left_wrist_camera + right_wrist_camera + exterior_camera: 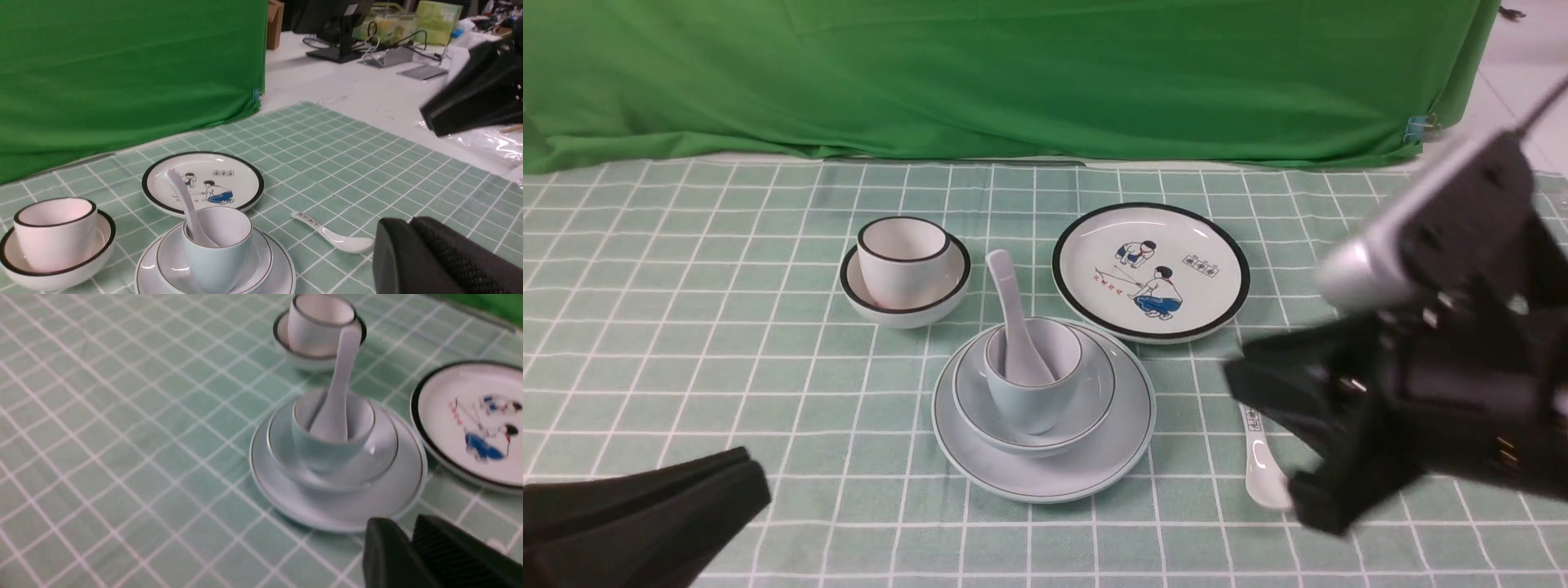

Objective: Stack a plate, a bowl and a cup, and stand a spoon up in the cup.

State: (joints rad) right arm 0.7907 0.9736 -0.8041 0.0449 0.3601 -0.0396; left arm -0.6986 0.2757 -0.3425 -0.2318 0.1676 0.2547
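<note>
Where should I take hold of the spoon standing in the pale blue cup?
Pinch the spoon by its upper handle, coming from above. That end leans up clear of the rim of the cup, while its scoop sits down inside.

A green-and-white checked tablecloth (686, 286) covers the table. A creased green fabric backdrop (1013, 73) hangs along its far edge. Beyond the far right corner, a white desk (347, 85) carries a monitor stand (339, 51), cables (408, 38) and a cardboard box (276, 22).

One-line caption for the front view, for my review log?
Finished stack: spoon standing in the cup, cup in the bowl, bowl on the plate, on a green checked cloth.
</note>
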